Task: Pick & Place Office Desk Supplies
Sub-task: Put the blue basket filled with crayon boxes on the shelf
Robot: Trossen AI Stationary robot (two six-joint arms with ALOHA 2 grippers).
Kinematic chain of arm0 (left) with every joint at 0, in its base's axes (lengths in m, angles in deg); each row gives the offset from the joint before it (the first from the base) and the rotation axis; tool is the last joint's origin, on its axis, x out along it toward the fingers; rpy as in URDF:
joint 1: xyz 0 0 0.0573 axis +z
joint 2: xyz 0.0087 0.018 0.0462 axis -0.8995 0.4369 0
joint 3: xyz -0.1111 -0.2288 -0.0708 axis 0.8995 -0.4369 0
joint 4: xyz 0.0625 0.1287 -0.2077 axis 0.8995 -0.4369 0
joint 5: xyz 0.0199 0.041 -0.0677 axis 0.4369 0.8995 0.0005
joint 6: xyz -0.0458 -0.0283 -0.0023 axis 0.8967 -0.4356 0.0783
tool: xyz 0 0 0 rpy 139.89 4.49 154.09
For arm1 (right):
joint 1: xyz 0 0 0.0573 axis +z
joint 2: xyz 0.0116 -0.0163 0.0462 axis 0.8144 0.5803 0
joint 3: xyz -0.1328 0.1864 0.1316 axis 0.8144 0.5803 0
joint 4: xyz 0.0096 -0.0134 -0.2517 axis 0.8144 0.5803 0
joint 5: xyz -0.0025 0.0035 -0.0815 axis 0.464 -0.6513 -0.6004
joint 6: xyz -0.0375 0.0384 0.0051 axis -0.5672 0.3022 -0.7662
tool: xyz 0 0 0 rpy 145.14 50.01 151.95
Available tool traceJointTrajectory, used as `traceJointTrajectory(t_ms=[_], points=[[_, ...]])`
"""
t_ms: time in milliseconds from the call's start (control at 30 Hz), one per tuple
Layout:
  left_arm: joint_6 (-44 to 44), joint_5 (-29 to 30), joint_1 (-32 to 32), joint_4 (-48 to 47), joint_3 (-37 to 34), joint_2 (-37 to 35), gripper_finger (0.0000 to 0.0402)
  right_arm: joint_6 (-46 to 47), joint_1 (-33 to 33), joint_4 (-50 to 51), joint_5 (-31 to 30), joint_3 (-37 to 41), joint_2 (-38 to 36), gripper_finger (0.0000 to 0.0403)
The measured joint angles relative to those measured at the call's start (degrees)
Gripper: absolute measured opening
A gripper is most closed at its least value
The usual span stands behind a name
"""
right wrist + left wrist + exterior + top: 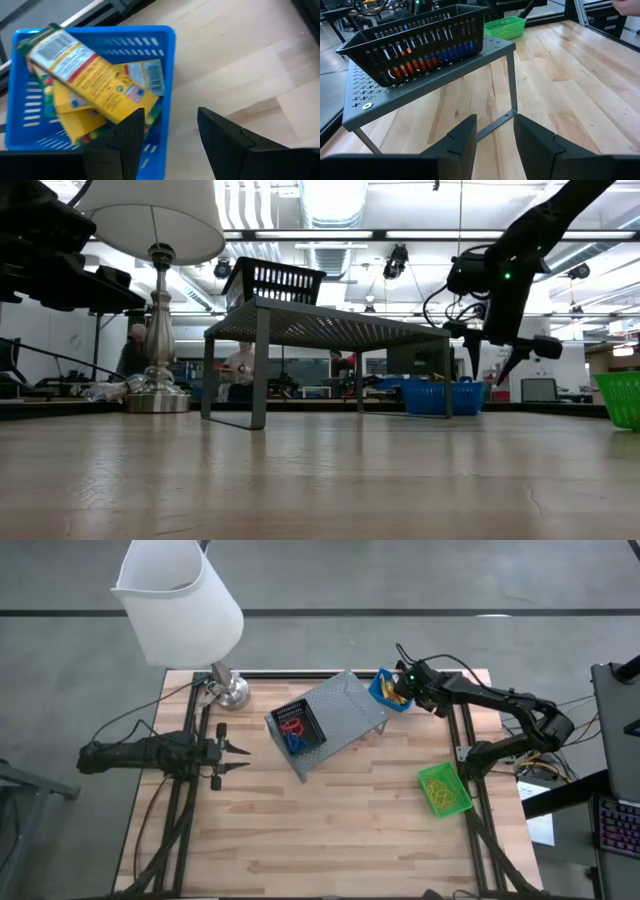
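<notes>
On the bench (330, 830) I had the gray rack (345, 710) mid-table with the black bin (297, 727) of red and blue loops on top. The blue bin (167, 60) sat at the back edge. My right gripper (167, 132) hovered over its rim, fingers apart, empty. I judged a drop could clip that rim and tip out the yellow boxes (95, 75). The left gripper (495, 137) waited at the left, fingers apart.

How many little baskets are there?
3: the black basket on the grey metal shelf, the blue basket behind it, the green basket near the right side.
</notes>
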Motion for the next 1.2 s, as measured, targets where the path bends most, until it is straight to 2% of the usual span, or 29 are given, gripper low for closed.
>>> traceJointTrajectory(t_ms=[167, 467, 667, 1200], points=[[0.0, 0.01, 0.0, -0.01, 0.0, 0.0, 0.0133, 1.17, 0.0, -1.26, -0.91, 2.24, -0.02, 0.0179], [-0.02, 0.01, 0.0, -0.01, 0.0, 0.0, 0.0133, 1.24, 0.0, -9.42, -1.03, 7.02, -0.02, 0.016], [-0.02, 0.01, 0.0, -0.01, 0.0, 0.0, 0.0133, 0.07, 0.02, -9.68, -2.49, 7.47, -0.02, 0.014], [0.0, 0.01, 0.0, -0.01, 0.0, 0.0, 0.0133, -2.57, 0.02, -10.69, -2.54, 7.47, -0.02, 0.0047]])
